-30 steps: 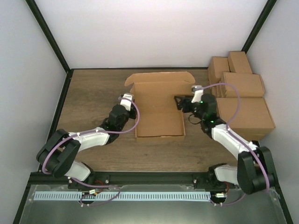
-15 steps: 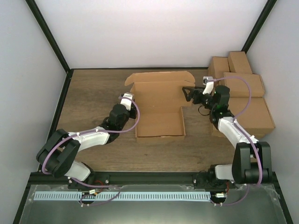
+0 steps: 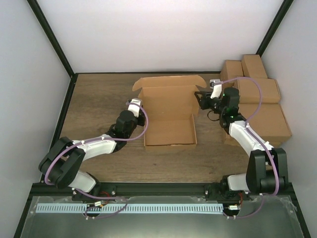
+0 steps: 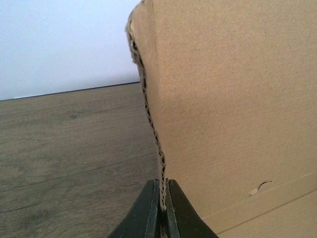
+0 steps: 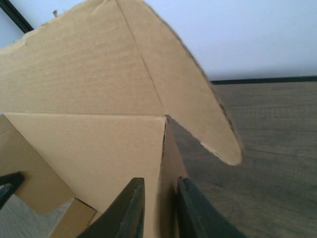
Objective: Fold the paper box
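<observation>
The paper box lies open in the middle of the table, its back lid flap standing up. My left gripper is at the box's left wall; in the left wrist view it is shut on that wall's corrugated edge. My right gripper is at the back right corner. In the right wrist view it straddles the upright right side wall, with a gap still showing on each side. A rounded flap hangs above it.
Several finished brown cartons are stacked at the back right, close behind my right arm. White enclosure walls with black frame bars ring the wooden table. The arm bases sit along the near rail.
My right gripper moved from the middle of the box's right side back to its rear right corner, opened wide, then narrowed around the right wall. The left gripper kept its hold.
</observation>
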Action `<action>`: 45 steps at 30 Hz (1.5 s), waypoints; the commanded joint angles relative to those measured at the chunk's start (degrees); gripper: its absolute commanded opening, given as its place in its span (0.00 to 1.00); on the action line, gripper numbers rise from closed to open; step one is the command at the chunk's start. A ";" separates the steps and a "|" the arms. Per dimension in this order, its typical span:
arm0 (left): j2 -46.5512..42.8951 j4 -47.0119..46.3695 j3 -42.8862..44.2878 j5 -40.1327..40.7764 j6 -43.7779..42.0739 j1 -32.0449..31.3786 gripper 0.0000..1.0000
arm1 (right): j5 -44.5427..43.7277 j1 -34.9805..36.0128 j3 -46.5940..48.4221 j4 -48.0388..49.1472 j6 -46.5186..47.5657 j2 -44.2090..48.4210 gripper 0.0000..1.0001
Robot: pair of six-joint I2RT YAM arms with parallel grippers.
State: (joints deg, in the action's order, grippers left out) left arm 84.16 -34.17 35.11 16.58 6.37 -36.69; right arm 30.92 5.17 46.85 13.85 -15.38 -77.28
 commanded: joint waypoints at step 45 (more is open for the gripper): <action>-15.54 27.69 2.59 -8.60 15.37 4.59 0.78 | -20.79 16.32 -17.73 12.71 3.45 11.75 0.04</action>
State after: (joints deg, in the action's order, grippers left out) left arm 73.52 -12.64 38.46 15.42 18.15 -36.67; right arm 8.23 20.51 28.14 28.95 -14.17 -64.29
